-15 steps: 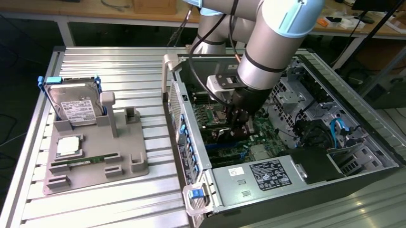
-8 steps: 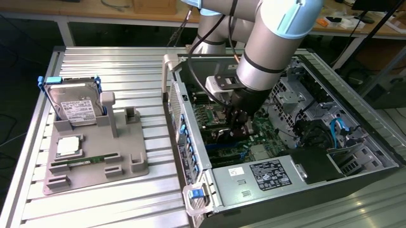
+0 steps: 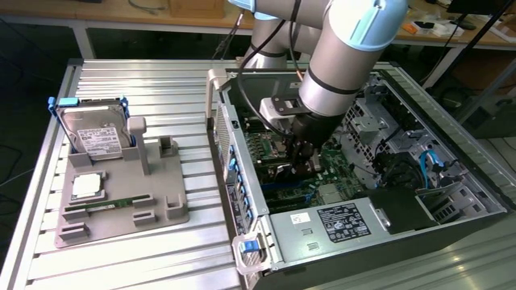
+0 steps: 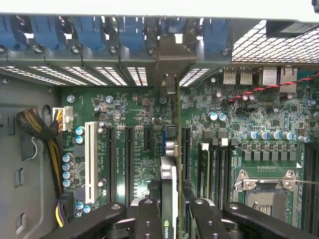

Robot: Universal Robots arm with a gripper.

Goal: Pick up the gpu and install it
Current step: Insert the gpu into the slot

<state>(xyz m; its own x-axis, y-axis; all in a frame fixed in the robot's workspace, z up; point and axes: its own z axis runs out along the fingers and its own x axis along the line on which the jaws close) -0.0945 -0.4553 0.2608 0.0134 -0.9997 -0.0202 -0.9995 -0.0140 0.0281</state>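
Gpu (image 4: 168, 172) sits pinched edge-on in my closed hand (image 4: 172, 214), straight ahead of it inside the computer case (image 3: 222, 130), long axis parallel to the motherboard (image 4: 124, 109) slots, bracket end toward the blue slot clips (image 4: 119, 30); whether it is seated I can't tell.

The word NVIDIA could be read on the gpu. The hard drive (image 3: 95, 140), at the exterior view's left, bore a white label; the power supply (image 3: 342, 220), lower centre, a black one; the gpu (image 4: 168, 174) showed a green logo.

The gpu (image 4: 169, 175) stands on edge over the motherboard (image 4: 134, 109) inside the case (image 3: 228, 158).
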